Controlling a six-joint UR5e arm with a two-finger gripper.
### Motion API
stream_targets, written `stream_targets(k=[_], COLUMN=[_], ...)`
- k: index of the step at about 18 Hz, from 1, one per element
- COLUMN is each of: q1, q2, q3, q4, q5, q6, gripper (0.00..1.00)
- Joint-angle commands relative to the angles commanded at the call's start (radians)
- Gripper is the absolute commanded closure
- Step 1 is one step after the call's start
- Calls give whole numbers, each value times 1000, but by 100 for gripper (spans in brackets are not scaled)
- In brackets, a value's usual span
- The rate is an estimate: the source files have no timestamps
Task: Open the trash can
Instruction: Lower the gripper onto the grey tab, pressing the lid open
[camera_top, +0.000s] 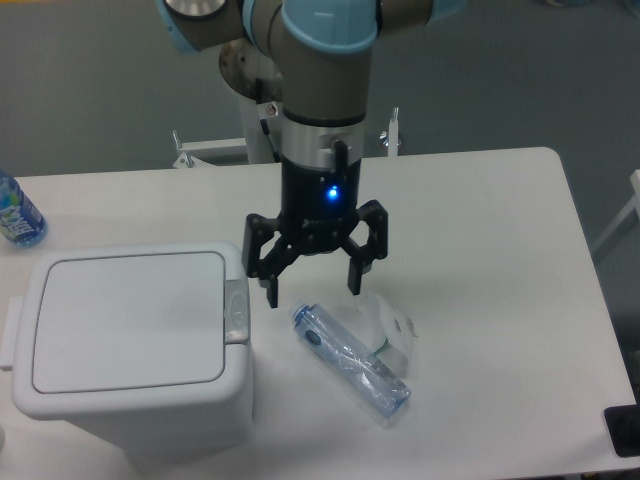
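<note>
Far to the hand's image-left, at the surface (480, 200) edge, stands a blue-labelled bottle (17, 215), partly cut off by the frame.

Nearer, below and image-left of the hand, stands the trash can (130, 350). Its flat lid (128, 318) lies shut. The small grey push-button (236, 312) sits at the lid's near edge, just beside and below the left-hand finger in the picture.

The hand (312, 285) hangs over the surface with its fingers spread wide, empty, gripping nothing. The fingertips do not touch the surface.

Directly below and image-right of the hand lies a clear plastic bottle (350, 362) on its side, with a crumpled white wrapper (385, 325) touching it.

Risks, as judged:
- The button is small; a spread finger coming down off-centre would likely land on the lid or rim, and the lid would not release.
- A sideways approach could push the light bin toward the surface's edge, which lies close on its far side from the hand.
- A low sweep may catch the lying bottle and roll it.

Open room: bare surface lies well to the hand's image-right; the gap between bin and bottle is narrow.
</note>
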Motion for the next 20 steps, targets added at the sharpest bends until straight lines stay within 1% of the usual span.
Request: stream_targets(k=[7, 20], q1=[-12, -12], q2=[0, -8], q3=[-18, -18], q4=[0, 2], q5=[2, 5], q6=[-6, 3], gripper=[0, 0])
